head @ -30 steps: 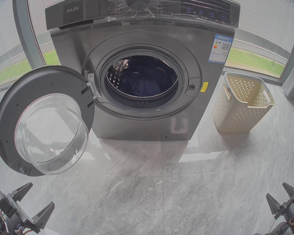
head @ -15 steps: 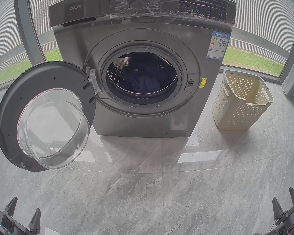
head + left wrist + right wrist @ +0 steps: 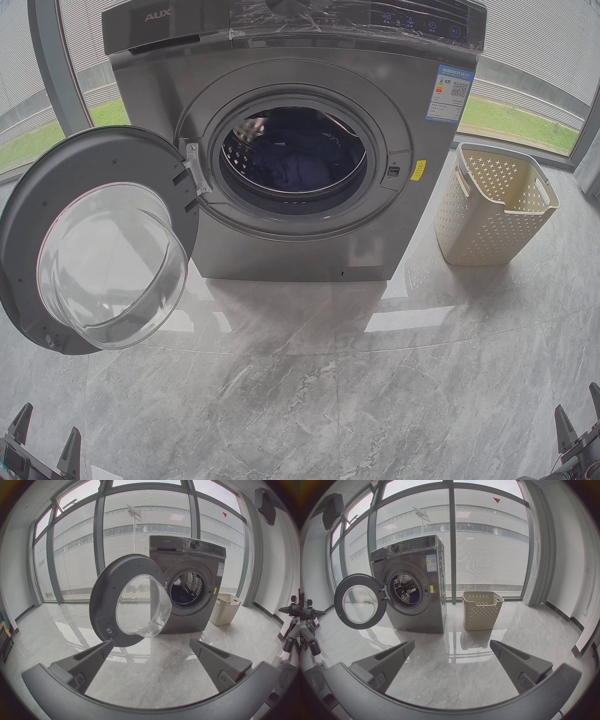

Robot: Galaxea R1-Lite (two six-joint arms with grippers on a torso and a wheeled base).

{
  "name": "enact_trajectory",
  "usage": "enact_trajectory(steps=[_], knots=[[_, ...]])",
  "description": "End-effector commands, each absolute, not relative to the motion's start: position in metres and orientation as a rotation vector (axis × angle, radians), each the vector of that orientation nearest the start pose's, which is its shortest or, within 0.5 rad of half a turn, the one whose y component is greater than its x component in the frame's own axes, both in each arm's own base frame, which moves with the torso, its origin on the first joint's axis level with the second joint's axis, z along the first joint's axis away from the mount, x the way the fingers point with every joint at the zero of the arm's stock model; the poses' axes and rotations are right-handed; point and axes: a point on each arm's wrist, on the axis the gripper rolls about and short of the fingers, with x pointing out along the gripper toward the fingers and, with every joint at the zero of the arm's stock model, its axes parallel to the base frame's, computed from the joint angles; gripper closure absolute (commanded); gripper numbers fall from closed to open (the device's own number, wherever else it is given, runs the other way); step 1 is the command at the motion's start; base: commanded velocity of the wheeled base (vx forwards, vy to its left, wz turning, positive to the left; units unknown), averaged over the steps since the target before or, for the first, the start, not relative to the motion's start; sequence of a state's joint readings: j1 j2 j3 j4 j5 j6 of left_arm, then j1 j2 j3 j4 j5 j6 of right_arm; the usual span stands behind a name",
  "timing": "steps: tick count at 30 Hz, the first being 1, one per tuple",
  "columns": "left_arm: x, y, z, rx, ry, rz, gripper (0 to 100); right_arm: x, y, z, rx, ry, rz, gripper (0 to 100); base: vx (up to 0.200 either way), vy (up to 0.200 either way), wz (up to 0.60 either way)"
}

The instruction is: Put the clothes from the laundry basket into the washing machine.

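- Lying ahead and to the right, the cream laundry basket stands upright on the floor, just beside the washing machine. The right gripper is the nearer one, though well apart from it.
- That gripper's fingers are spread wide and empty. The left gripper is likewise spread, holding nothing.
- The basket's visible inside is bare perforated wall. Its bottom is hidden, so I cannot tell whether clothes remain.
- Dark blue clothes lie in the drum, whose round door stands open to the left.
- Any further reach likely falls to the right arm, down through the basket's open top.
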State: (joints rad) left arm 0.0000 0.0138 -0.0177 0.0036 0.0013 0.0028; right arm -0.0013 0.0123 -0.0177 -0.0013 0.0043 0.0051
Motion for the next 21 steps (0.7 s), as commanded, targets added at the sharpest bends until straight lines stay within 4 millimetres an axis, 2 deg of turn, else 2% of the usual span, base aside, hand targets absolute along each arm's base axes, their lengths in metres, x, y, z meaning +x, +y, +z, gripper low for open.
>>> enact_trajectory(steps=[1,21], knots=[[-0.0225,0.0,0.0757,0.005,0.008,0.0,0,-0.0228,0.0001,0.0761,0.005,-0.002,0.003,0,0.0,0.2,0.0],[-0.0225,-0.0001,0.0757,-0.003,0.008,-0.005,0,-0.0228,0.0001,0.0759,0.005,0.0,0.003,0,0.0,0.2,0.0]])
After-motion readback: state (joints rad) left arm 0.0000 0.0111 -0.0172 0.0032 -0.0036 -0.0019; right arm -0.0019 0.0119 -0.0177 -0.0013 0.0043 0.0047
